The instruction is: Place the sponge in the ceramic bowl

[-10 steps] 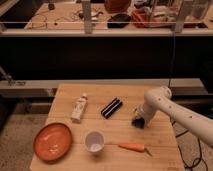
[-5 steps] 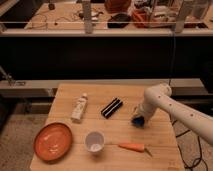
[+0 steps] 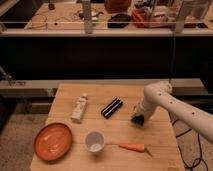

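Note:
No sponge can be made out on the wooden table [image 3: 165, 150] right of centre. My gripper [image 3: 137, 116] reaches down from the white arm [image 3: 165, 102] and is shut a little above the table. The ceramic bowl [image 3: 52, 141], orange-red and shallow, rests at the table's front left corner, far from the gripper, with nothing in it.
A black ridged bar [image 3: 112, 107] lies just left of the gripper. A white tube [image 3: 79, 108] lies farther left. A white cup [image 3: 94, 141] and an orange carrot [image 3: 132, 147] sit near the front edge. A cluttered shelf [image 3: 120, 20] runs behind the table.
The arm's bend has shifted slightly up. The gripper has risen a little from the table, and nothing on the table has moved.

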Available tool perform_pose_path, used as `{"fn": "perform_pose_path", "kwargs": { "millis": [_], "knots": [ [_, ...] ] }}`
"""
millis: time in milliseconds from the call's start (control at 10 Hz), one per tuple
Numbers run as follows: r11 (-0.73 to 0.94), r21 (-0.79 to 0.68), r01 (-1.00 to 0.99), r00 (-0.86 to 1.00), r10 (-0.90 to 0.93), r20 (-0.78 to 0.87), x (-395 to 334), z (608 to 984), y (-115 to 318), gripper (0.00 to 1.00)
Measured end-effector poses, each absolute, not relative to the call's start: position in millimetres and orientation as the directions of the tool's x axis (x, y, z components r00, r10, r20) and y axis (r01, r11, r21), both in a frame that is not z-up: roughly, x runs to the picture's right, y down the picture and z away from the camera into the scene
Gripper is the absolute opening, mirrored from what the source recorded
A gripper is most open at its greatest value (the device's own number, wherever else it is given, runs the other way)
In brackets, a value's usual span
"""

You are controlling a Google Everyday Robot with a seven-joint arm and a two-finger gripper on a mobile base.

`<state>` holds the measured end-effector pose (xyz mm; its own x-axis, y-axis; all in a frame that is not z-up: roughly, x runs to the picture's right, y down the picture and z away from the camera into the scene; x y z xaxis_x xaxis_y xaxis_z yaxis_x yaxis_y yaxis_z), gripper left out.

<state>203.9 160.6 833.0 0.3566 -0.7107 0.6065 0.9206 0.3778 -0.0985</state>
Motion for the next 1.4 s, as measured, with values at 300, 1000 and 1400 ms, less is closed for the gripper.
{"fn": "perform_pose_path", "kwargs": {
  "millis": [300, 1000, 1400],
  "knots": [
    [0.379, -0.099, 0.92, 0.357, -0.708, 0.61, 200.0, 824.4, 155.5, 0.0],
    [0.374, -0.096, 0.922, 0.349, -0.702, 0.62, 192.6, 805.5, 145.9, 0.0],
    [0.369, -0.093, 0.925, 0.342, -0.699, 0.628, 186.0, 793.5, 138.4, 0.0]
  ]
}}
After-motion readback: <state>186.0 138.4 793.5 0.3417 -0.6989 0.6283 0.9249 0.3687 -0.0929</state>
